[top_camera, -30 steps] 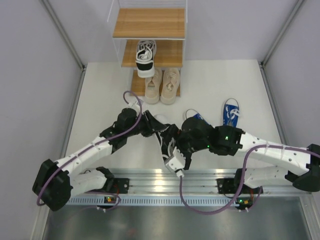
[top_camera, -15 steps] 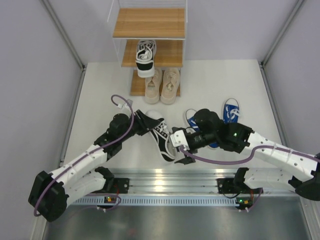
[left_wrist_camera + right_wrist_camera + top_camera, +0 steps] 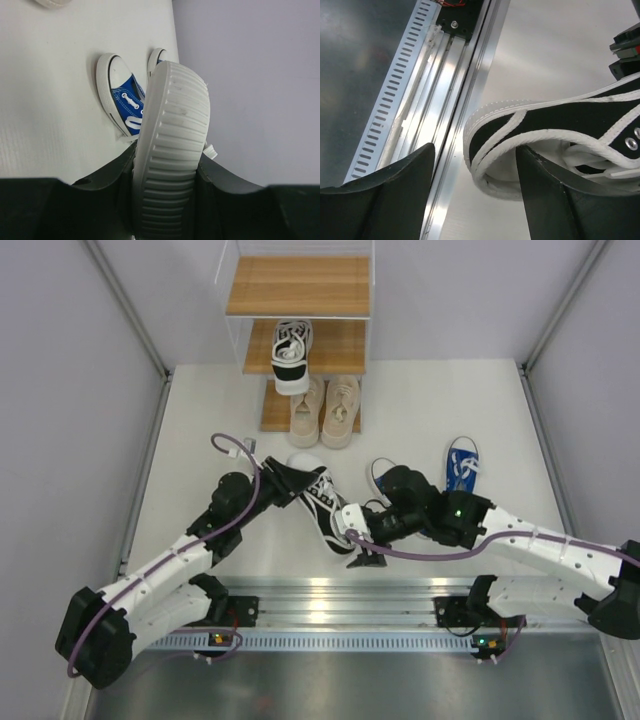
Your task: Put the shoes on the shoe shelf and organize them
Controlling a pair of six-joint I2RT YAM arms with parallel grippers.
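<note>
A black-and-white sneaker (image 3: 325, 508) hangs tilted over the table's middle. My left gripper (image 3: 290, 483) is shut on its toe end; in the left wrist view the ribbed white sole (image 3: 175, 125) fills the gap between the jaws of that gripper (image 3: 167, 160). My right gripper (image 3: 358, 540) is open at the heel (image 3: 560, 125). One jaw of that right gripper (image 3: 475, 155) is inside the shoe's opening, the other stands clear outside. The shoe shelf (image 3: 297, 285) carries the second patterned sneaker (image 3: 291, 352) on its middle board and a beige pair (image 3: 307, 410) on the lowest. Two blue sneakers (image 3: 462, 465) lie on the table at right.
One blue sneaker (image 3: 383, 475) is partly hidden behind my right arm, and it shows under the held sole (image 3: 125, 97). An aluminium rail (image 3: 330, 595) runs along the near edge, close beside the right jaws (image 3: 455, 100). Grey walls close in both sides.
My right gripper drew back from the sneaker's middle to its heel and its jaws narrowed. The left arm swung the shoe's toe back and left.
</note>
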